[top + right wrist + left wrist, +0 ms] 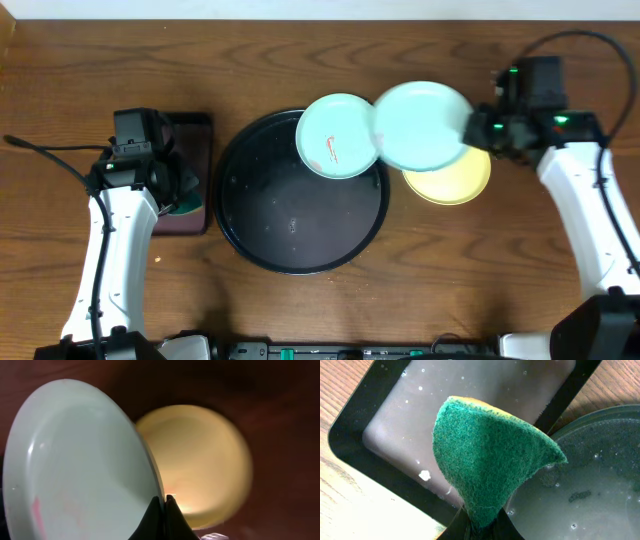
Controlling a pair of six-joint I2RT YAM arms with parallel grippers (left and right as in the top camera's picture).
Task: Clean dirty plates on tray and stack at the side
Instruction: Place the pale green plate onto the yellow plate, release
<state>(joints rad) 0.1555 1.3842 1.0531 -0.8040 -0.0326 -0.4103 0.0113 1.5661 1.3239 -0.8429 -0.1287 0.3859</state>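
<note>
The sponge (490,465) is pinched by the left gripper (480,524). The right gripper (164,509) clamps a mint plate (75,465) over the yellow plate (205,465) (stacking seemingly begun); one smeared plate (338,135) lies on the tray (290,225), upper centre.

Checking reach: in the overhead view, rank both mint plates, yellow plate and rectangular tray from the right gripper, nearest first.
1. Held mint plate, in the right gripper.
2. Yellow plate, beneath it.
3. Smeared mint plate, left, at black tray's rim.
4. Rectangular tray, far left.

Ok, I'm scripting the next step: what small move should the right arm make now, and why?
Probably lower the held round mint plate onto the pale yellow plate and release: the right gripper pinches its rim above that plate, which lies beside the round black tray.
</note>
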